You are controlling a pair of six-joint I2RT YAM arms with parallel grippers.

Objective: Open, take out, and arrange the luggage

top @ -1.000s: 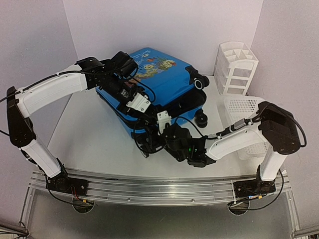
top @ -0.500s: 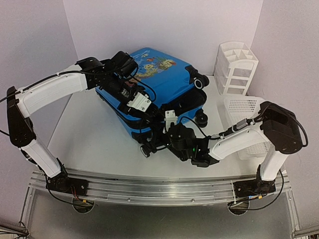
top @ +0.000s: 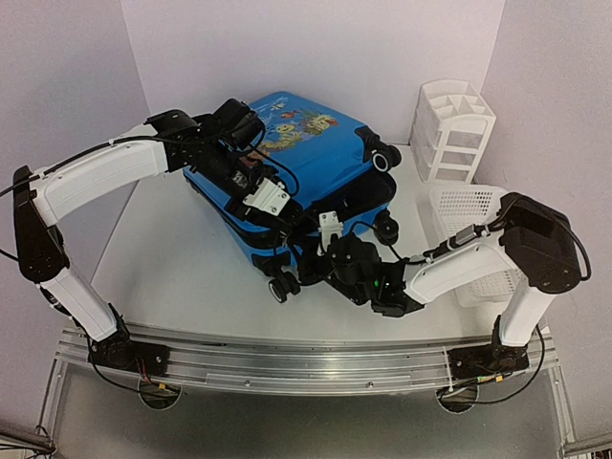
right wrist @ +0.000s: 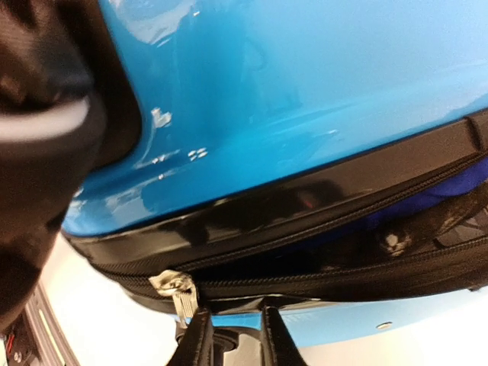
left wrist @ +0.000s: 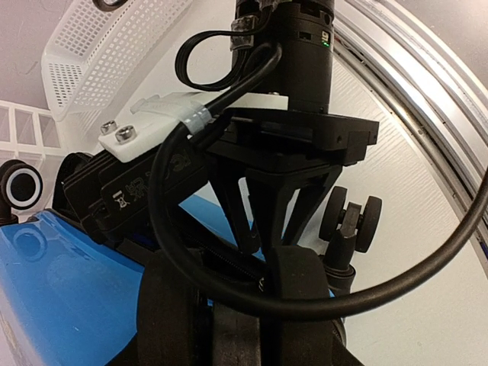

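1. Location: the luggage (top: 316,153) lies flat on the table (top: 172,258), centre-rear, fish-print lid up. The white basket (top: 469,203) and white organizer (top: 454,124) stand well apart to its right.
2. Progress, judged: early in the opening step. The 2 shells are together and the lid is not swung back. In the right wrist view the black zipper band (right wrist: 320,252) gapes along part of its run, with blue showing through the gap, so the zip looks partly undone. The zipper pull (right wrist: 177,290) sits at the near corner.
3. Left to do: finish the zip run, lift the lid, take out the contents and arrange them. No contents are visible outside the case.
4. Right gripper (top: 304,256): low at the near corner, beside a wheel (top: 280,290). Its fingertips stand a narrow gap apart just under the pull. The pull hangs against 1 tip rather than between the 2, so it reads as released, grasping nothing.
5. Left gripper (top: 273,203): on the near edge of the lid. Cables and the other arm block its own wrist view, so I cannot tell whether it is clenched or what it grasps.
6. Heading: the wheeled end faces near-right, towards the right arm.
7. Long axis, judged: diagonal, from near-right to far-left, level with the table.
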